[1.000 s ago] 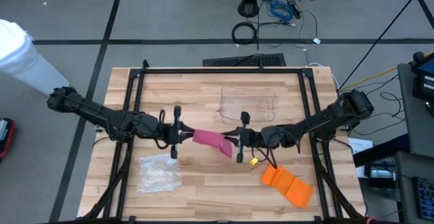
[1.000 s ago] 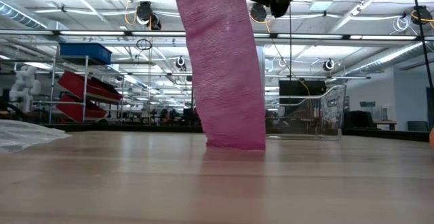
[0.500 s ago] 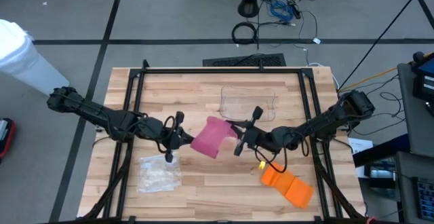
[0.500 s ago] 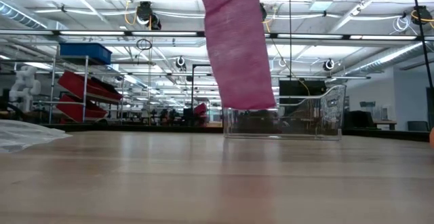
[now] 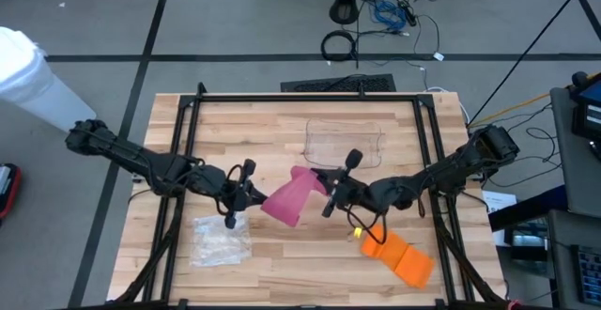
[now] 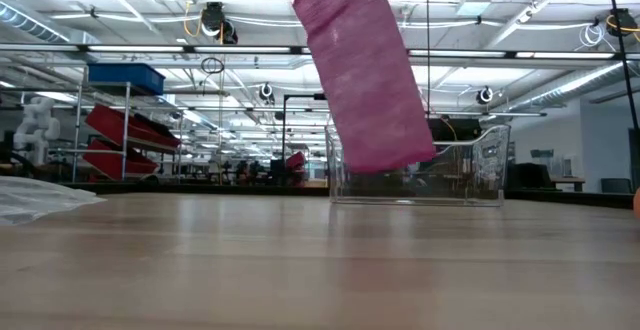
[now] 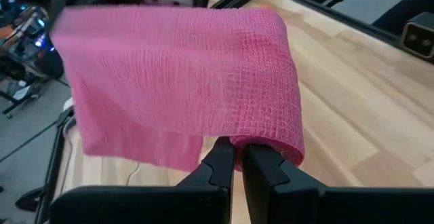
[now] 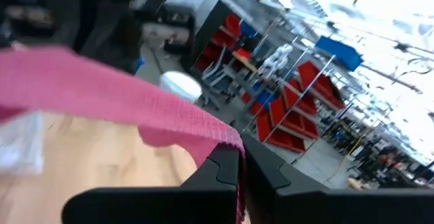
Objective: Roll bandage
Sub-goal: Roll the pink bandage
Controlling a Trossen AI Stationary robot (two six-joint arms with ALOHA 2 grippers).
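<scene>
Your left gripper (image 5: 246, 187) is pinched tight on one end of the bandage (image 5: 289, 195); in its wrist view the fingers (image 7: 220, 164) nip the cloth where it curls into a small roll. Your right gripper (image 5: 331, 190) is clamped on the other end, the pink edge caught between its own fingers (image 8: 225, 166). Seen from above, the bandage spans the gap between them: it runs toward 3 o'clock from the left gripper and toward 9 o'clock from the right, so its long axis lies nearly along the line joining the two. Neither arm is nearer; each holds an end.

The slack hangs down toward 6 o'clock in the high view, and from table height its free end dangles clear of the table (image 6: 300, 260), in front of the clear bin (image 6: 468, 175). I judge the next roll turns about that 9-to-3 line. The orange item (image 5: 398, 255) lies at 5 o'clock from the right gripper, the plastic bag (image 5: 221, 240) at 7 o'clock from the left.
</scene>
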